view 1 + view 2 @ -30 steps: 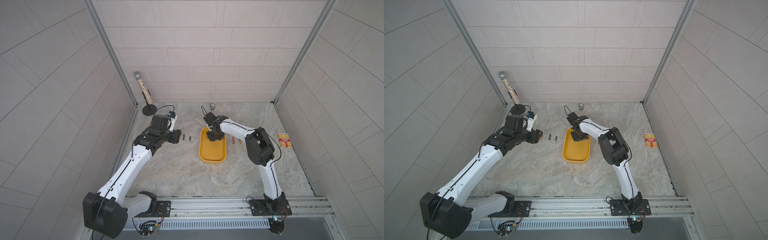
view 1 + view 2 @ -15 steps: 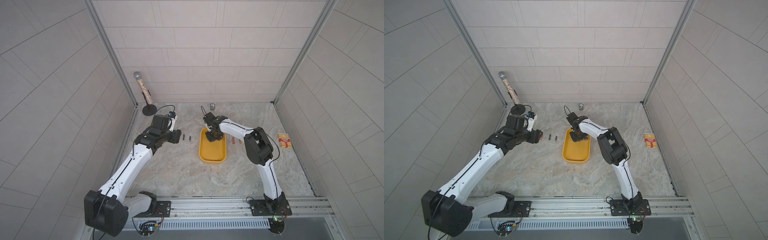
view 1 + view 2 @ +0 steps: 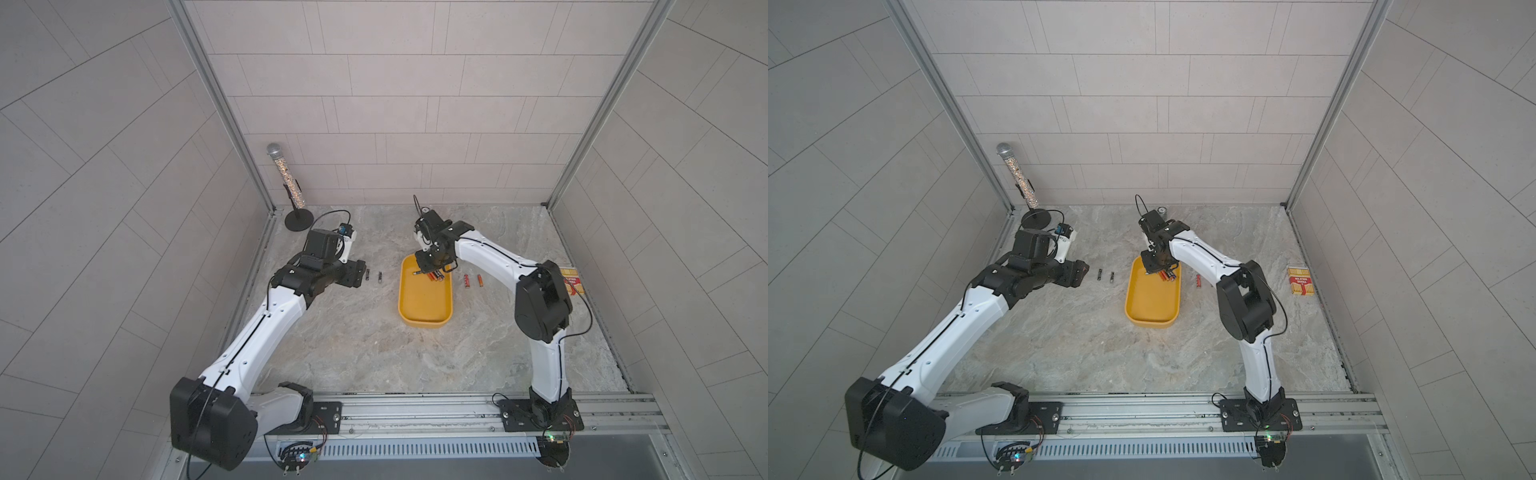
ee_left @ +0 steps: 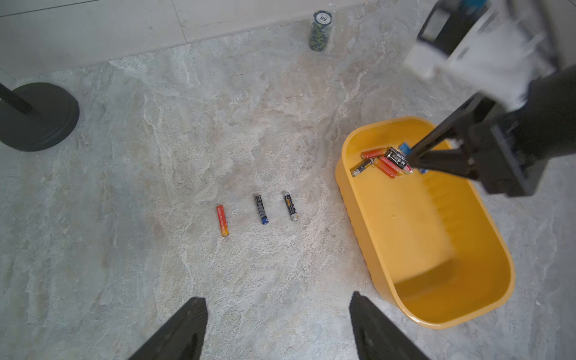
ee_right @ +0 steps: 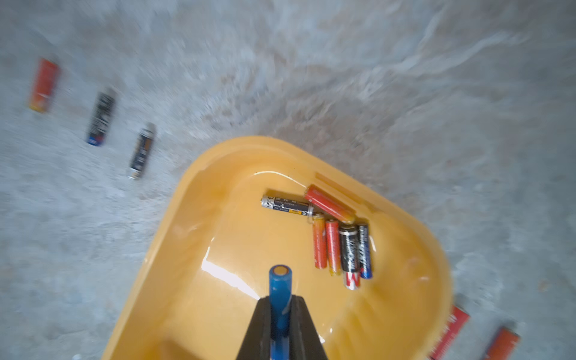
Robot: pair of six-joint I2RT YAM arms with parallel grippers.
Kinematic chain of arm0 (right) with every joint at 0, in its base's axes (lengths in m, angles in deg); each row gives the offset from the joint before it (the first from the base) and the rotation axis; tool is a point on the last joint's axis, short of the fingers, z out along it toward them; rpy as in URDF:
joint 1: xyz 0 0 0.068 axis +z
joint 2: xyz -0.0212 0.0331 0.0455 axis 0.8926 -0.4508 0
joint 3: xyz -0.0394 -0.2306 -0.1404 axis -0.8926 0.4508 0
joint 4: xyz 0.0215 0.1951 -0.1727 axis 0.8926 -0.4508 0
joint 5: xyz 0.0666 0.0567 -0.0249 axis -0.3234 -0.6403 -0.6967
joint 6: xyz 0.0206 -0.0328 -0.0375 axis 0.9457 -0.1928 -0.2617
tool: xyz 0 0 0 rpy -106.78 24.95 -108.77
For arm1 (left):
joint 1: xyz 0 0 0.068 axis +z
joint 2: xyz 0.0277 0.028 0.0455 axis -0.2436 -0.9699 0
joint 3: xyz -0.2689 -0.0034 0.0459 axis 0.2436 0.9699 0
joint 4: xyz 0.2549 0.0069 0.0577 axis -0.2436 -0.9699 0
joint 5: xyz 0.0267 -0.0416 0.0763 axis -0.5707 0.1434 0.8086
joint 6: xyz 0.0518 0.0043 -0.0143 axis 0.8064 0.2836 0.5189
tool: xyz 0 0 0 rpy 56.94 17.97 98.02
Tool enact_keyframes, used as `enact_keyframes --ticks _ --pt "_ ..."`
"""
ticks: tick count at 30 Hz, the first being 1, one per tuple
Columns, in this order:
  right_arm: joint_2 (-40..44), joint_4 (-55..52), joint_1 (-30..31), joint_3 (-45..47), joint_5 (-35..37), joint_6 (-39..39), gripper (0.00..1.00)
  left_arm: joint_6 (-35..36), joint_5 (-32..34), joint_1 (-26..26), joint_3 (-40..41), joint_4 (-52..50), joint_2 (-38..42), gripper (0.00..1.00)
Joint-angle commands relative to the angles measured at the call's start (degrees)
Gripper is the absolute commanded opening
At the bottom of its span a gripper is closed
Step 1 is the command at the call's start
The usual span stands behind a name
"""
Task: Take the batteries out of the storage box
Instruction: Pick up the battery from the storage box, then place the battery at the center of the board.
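Note:
The yellow storage box (image 3: 424, 303) (image 3: 1152, 303) lies mid-floor. Several batteries (image 5: 339, 246) (image 4: 386, 162), orange-red and black, lie clustered at its far end. My right gripper (image 5: 280, 300) (image 3: 432, 266) hangs over that end, shut on a blue battery (image 5: 280, 286) that sticks out past its fingertips. Three batteries lie in a row on the floor left of the box: an orange one (image 4: 222, 219), a black-and-blue one (image 4: 261, 209) and a black-and-orange one (image 4: 290, 205). My left gripper (image 4: 277, 302) (image 3: 359, 272) hovers just left of that row, open and empty. Two orange-red batteries (image 3: 467, 281) lie right of the box.
A glittery microphone on a black round stand (image 3: 298, 218) occupies the back left corner. A stack of poker chips (image 4: 321, 29) stands near the back wall behind the box. A red-and-yellow striped packet (image 3: 1299, 281) lies by the right wall.
My right gripper has closed on the blue battery at the box's far end. My left gripper's jaws have spread wider, and that arm has hardly moved.

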Motion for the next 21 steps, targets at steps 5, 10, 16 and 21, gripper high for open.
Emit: enact_keyframes --ticks 5,10,16,21 --pt "11.62 0.32 -9.55 8.45 3.79 1.77 0.0 4.98 -0.12 -10.17 -1.91 -1.75 -3.22 0.88" --pt "13.7 1.01 -17.38 17.28 11.99 2.15 0.0 8.56 -0.7 -21.15 -3.24 -4.92 -7.97 0.88" --pt "10.74 1.11 -19.52 22.65 18.32 2.71 0.0 10.2 -2.57 -26.12 -4.25 -6.72 -9.49 0.88" --pt "6.39 2.55 -20.11 22.93 21.17 3.59 0.0 9.32 -3.66 -24.59 -3.75 -4.41 -6.31 0.89"
